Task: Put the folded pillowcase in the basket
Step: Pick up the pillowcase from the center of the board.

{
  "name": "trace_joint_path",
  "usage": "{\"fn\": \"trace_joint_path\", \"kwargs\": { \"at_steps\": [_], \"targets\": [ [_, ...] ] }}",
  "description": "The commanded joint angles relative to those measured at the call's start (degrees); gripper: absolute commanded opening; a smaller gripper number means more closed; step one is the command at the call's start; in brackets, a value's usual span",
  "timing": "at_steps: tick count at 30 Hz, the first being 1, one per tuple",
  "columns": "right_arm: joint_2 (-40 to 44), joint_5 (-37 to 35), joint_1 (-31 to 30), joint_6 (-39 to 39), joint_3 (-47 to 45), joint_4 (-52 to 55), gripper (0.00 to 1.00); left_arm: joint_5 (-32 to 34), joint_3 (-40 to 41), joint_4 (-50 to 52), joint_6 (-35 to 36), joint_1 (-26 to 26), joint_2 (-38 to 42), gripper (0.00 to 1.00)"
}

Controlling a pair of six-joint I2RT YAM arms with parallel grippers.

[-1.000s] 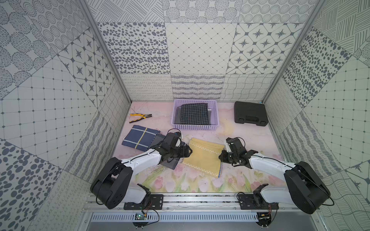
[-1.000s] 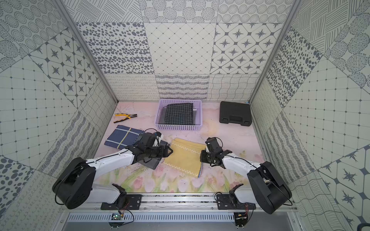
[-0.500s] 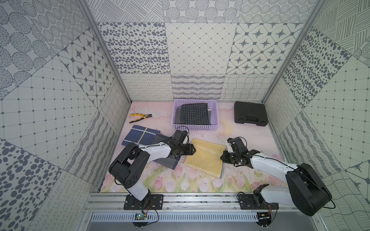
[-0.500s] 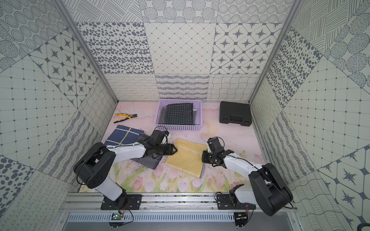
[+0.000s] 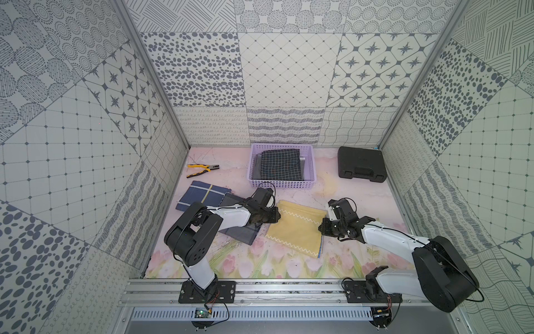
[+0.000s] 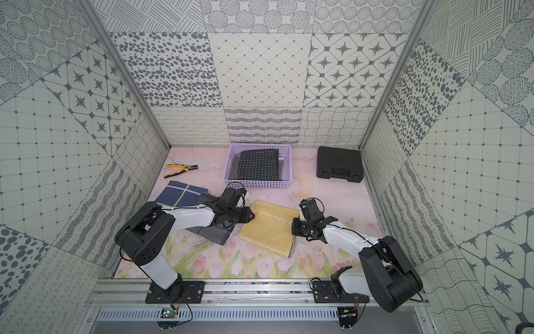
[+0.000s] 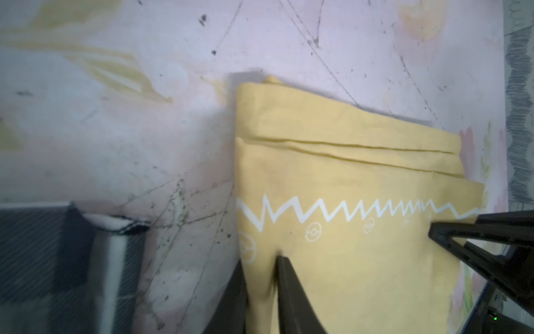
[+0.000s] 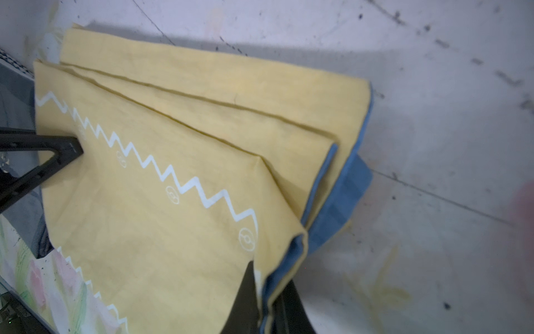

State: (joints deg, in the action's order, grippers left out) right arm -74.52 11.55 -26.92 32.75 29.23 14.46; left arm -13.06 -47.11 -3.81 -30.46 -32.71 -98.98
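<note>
Top views. Folded yellow pillowcase [image 5: 294, 228] lies flat on the floral table mat [image 5: 260, 263], mid-table, well short of the basket [image 5: 281, 184]. It is not in it. The lilac basket sits at the back, holding a dark checked cloth [image 5: 278, 164]. Left gripper [image 5: 276, 218] is at the pillowcase's left edge and right gripper [image 5: 323, 228] at its right edge, both low at table level. Jaw state is too small to read from up here. A grey cloth [image 5: 242, 234] lies under the left arm, with a blue cloth [image 5: 202, 196] behind it. Pliers [image 5: 202, 169] are at back left, black case [image 5: 361, 167] at back right. Same layout in both top views: pillowcase [image 6: 268, 231], basket [image 6: 257, 184], left gripper [image 6: 251, 217], right gripper [image 6: 294, 228].

Left wrist. Left gripper [image 7: 260, 266] has its jaws drawn together on the pillowcase [image 7: 346, 179] edge, one finger on top of the cloth and one under it. White zigzag print runs across the cloth. The picture is somewhat blurred.

Right wrist. Right gripper [image 8: 268, 297] is pinched on the pillowcase [image 8: 173, 144] corner, cloth pressed between the fingers. Blue lining [image 8: 341, 196] shows along the folded edges.
</note>
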Motion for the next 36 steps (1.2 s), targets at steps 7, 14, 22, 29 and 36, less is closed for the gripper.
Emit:
{"fn": "trace_joint_path", "kwargs": {
  "at_steps": [7,14,22,29,36],
  "targets": [
    [0.8,-0.1,0.3,-0.7,-0.3,0.2,0.00,2.3,1.0,1.7,-0.8,-1.0,1.2,0.00],
    [3.3,-0.5,0.3,-0.8,-0.3,0.9,0.00,3.5,3.8,-0.6,-3.0,-1.0,6.2,0.00],
    [10.9,-2.0,0.3,-2.1,1.4,3.5,0.00,6.3,4.2,2.4,-2.9,-1.0,16.1,0.00],
    [15.3,-3.8,0.5,-3.8,7.6,4.3,0.00,12.0,4.0,6.2,-1.2,-0.3,27.1,0.00],
    [13.7,-4.7,0.6,-5.9,15.3,4.1,0.00,10.6,1.7,8.8,0.6,3.5,32.9,0.00]
  ]
}}
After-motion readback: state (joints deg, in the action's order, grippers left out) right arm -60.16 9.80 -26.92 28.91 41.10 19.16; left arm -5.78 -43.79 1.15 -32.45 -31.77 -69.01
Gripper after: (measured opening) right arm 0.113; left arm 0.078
